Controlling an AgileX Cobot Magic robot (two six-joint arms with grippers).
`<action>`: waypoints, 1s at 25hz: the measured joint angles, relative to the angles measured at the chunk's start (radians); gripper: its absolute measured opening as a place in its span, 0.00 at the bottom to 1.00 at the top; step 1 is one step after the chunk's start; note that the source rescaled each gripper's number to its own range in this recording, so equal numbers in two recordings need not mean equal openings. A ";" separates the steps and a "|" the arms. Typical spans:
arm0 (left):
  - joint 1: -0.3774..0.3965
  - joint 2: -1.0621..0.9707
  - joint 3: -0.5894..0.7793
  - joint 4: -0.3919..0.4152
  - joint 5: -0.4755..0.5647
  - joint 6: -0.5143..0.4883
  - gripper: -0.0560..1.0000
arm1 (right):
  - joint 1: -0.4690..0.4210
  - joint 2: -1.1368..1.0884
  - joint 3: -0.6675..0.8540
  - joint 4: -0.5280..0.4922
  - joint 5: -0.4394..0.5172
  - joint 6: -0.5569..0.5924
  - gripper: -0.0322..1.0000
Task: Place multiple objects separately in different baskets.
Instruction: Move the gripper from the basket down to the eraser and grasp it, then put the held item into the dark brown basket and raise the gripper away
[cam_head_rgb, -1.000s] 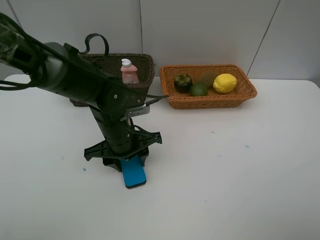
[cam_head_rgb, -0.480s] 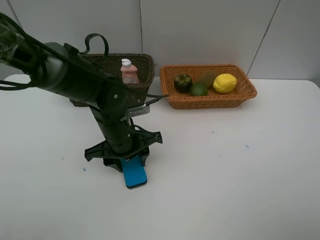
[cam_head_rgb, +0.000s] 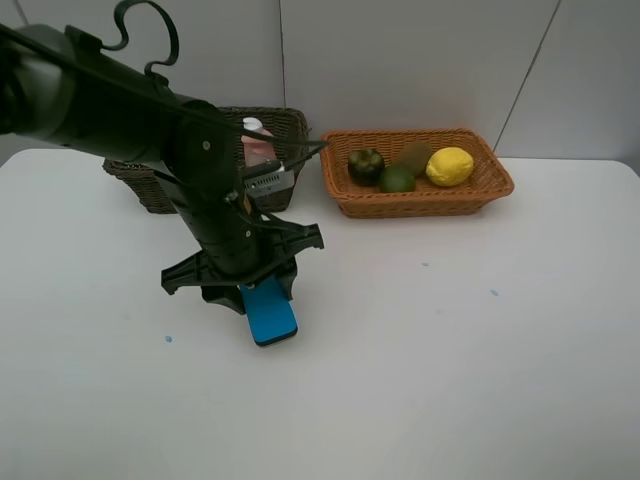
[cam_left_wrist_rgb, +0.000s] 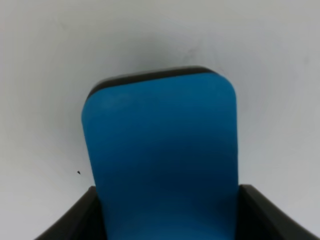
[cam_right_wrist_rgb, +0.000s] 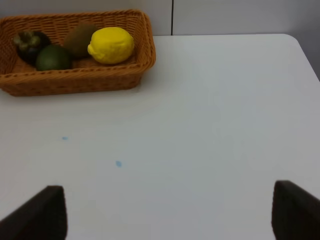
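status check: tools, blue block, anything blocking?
Left tool shut on blue flat block, block tilted above table. Right tool open, empty, hanging over bare table. Dark basket sits behind the arm; nothing visible in the way.

The left arm covers most of the dark basket at upper left of the high view; only its right end and a strip of its lower left wall show. The bottle pokes out behind the arm, cap and most of its body showing. The far end of the block disappears under the left gripper, whose fingertips are hidden from above. In the left wrist view the block runs off the bottom edge. In the right wrist view the right gripper shows only as two dark finger stubs cut by the bottom edge. The kiwi sits half hidden behind lime and lemon.
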 joint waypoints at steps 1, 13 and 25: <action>0.006 -0.011 -0.012 0.013 0.019 0.001 0.67 | 0.000 0.000 0.000 0.000 0.000 0.000 0.88; 0.074 -0.056 -0.292 0.219 0.285 0.094 0.67 | 0.000 0.000 0.000 0.000 0.000 0.000 0.88; 0.225 -0.056 -0.491 0.414 0.242 0.418 0.67 | 0.000 0.000 0.000 0.000 0.000 0.000 0.88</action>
